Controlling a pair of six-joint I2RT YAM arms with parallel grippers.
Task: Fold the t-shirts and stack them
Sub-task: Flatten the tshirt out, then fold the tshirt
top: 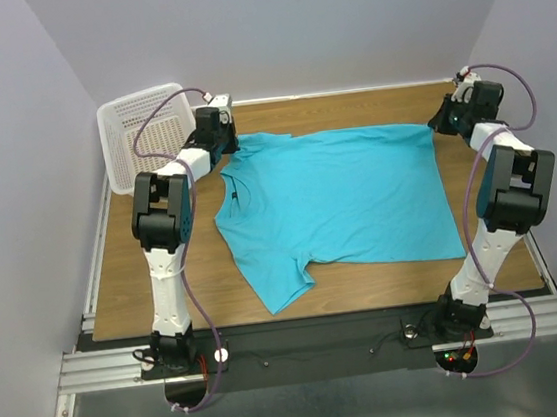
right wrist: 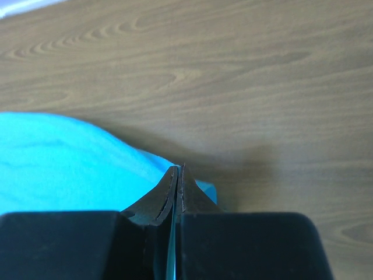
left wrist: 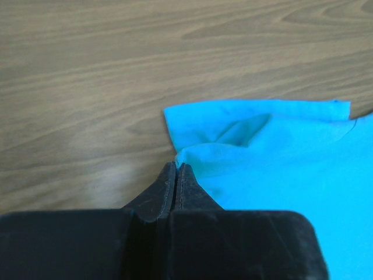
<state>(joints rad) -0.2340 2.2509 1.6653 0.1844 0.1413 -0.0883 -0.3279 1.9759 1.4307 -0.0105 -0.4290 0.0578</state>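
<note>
My left gripper [left wrist: 176, 168] is clamped on the t-shirt [top: 338, 197] edge beside the basket [top: 143, 123]; my right gripper [right wrist: 176, 170] is clamped on the corner well away from the basket.

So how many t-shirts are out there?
1: a turquoise t-shirt spread across the middle of the table. Others could be out of view.
</note>
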